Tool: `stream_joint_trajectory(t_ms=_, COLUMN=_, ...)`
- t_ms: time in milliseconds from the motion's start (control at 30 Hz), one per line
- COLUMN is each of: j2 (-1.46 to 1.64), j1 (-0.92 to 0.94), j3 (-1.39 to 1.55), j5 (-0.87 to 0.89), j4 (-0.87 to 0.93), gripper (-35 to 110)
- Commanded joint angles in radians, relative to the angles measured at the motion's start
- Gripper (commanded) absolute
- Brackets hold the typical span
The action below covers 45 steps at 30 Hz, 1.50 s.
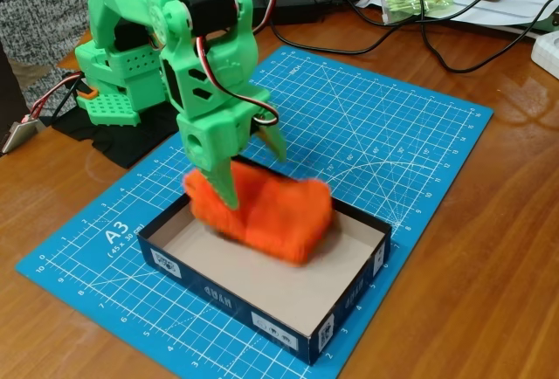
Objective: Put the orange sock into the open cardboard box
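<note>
The orange sock (pixel 262 211) is a bright, fuzzy, lumpy bundle a little below and left of the frame's centre. It sits over the rear part of the box's interior, by the back wall; its outline is blurred, and whether it rests on the box floor cannot be told.

The open cardboard box (pixel 262 316) lies in the lower middle of the frame, set at an angle. It is shallow and rectangular, dark navy outside with small white labels on its walls, plain grey-beige inside, and much wider than the sock.
</note>
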Motion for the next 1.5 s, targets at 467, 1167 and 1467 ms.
stream_joint_trajectory(t_ms=467, j2=0.618, j1=-0.261, j3=0.462, j5=0.675, j4=-0.005, gripper=0)
stream_joint_trajectory(t_ms=1167, j2=1.928, j1=-0.460, j3=2.049, j5=1.933, j4=-0.615, gripper=0)
stream_joint_trajectory(t_ms=1467, j2=2.272, j1=-0.462, j3=2.200, j5=1.901, j4=-0.479, gripper=-1)
